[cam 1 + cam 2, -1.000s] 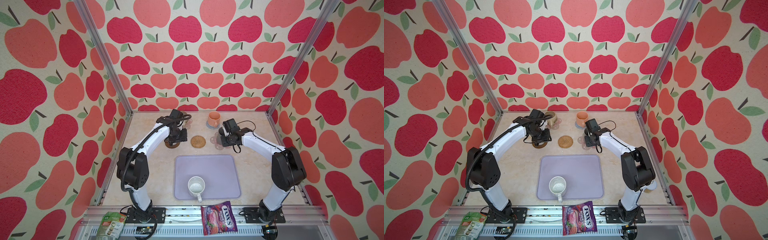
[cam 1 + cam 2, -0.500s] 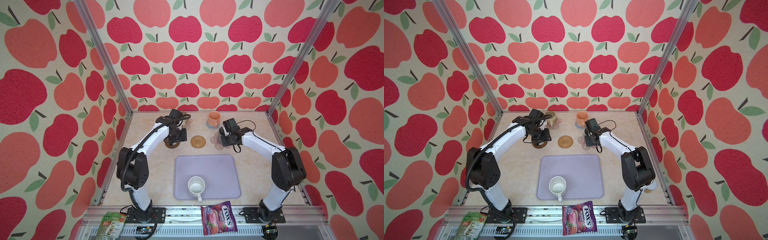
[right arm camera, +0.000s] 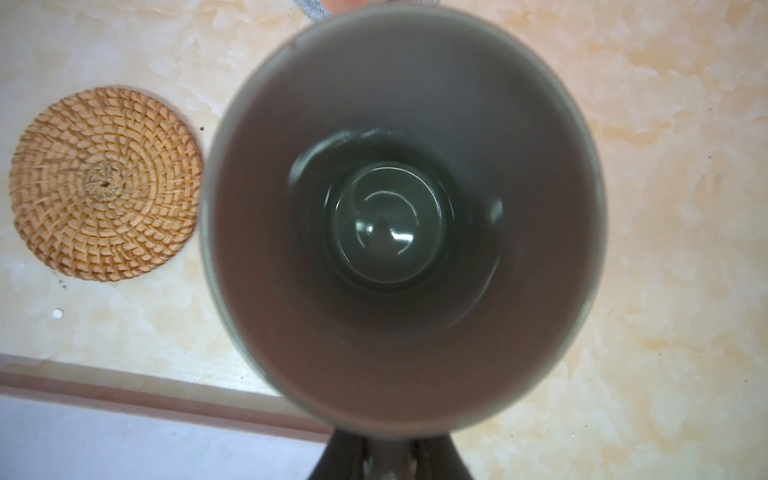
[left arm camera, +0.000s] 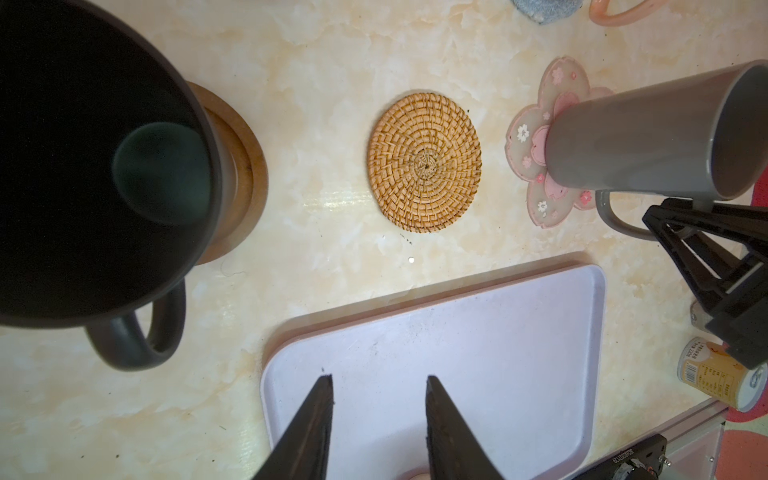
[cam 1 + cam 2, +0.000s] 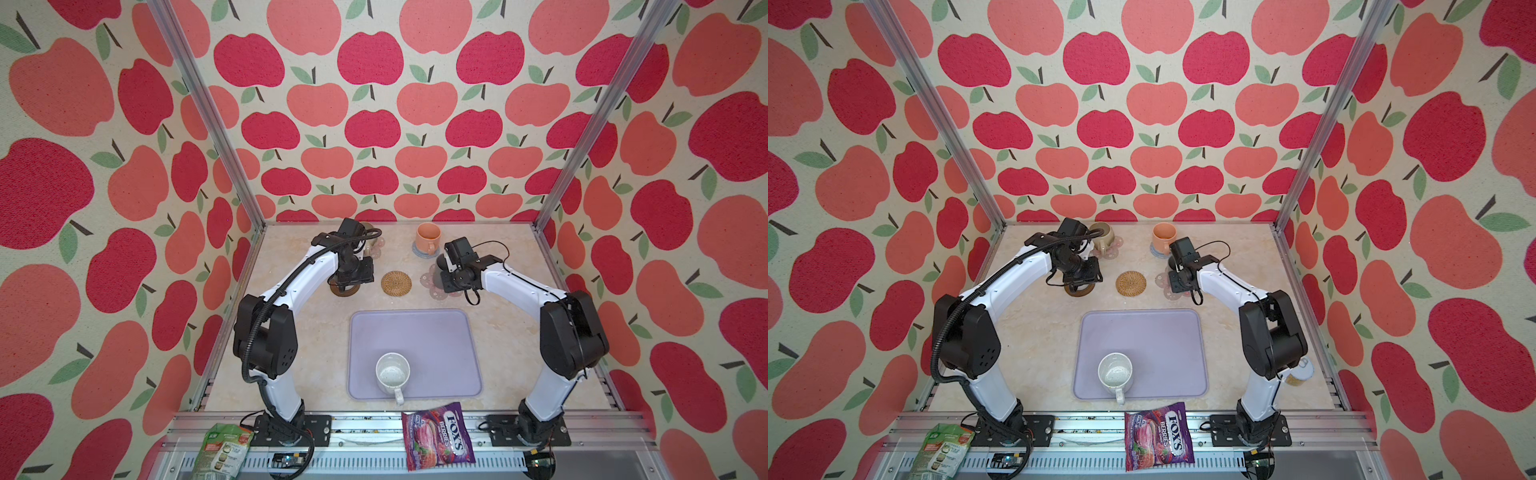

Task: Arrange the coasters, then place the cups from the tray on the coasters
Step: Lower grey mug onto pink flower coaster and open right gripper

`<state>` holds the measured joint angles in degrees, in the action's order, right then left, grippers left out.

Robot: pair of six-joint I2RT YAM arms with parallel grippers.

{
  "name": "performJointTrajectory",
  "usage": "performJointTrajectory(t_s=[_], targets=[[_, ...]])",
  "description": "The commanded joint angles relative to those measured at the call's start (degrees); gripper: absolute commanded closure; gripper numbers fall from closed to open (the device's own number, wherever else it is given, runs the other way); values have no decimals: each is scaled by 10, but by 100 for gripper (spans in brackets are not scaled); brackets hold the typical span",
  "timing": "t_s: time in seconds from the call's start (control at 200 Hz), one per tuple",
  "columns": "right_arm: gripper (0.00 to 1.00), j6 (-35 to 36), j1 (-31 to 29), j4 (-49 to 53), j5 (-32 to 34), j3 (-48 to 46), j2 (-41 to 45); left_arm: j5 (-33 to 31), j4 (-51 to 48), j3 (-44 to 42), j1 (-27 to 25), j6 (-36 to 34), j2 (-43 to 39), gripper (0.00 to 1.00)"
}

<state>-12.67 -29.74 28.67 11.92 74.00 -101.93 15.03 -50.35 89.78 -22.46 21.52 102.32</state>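
A black cup (image 4: 83,166) stands on the dark brown coaster (image 4: 245,166). My left gripper (image 4: 378,380) hovers beside it, open, with nothing between its fingers. The grey cup (image 4: 644,133) rests on a pink flower coaster (image 4: 525,137), and my right gripper (image 3: 388,457) is shut on its handle. The rattan coaster (image 5: 397,283) lies bare between them. At the back, an orange cup (image 5: 428,237) sits on the grey-blue coaster (image 5: 419,253). A beige cup (image 5: 1102,235) sits on another pink coaster (image 5: 1115,249). A speckled white cup (image 5: 392,374) stands on the lavender tray (image 5: 436,332).
A purple candy bag (image 5: 438,434) and a green packet (image 5: 222,453) lie on the front rail. A small jar (image 5: 1300,372) stands by the right arm's base. The apple-patterned walls close in the table on three sides.
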Motion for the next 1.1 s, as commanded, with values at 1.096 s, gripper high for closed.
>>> performJointTrajectory(t_s=[1.096], targets=[[63,-44,1,30,-19,22,10,1,-2,-18,4,6,-36,60]])
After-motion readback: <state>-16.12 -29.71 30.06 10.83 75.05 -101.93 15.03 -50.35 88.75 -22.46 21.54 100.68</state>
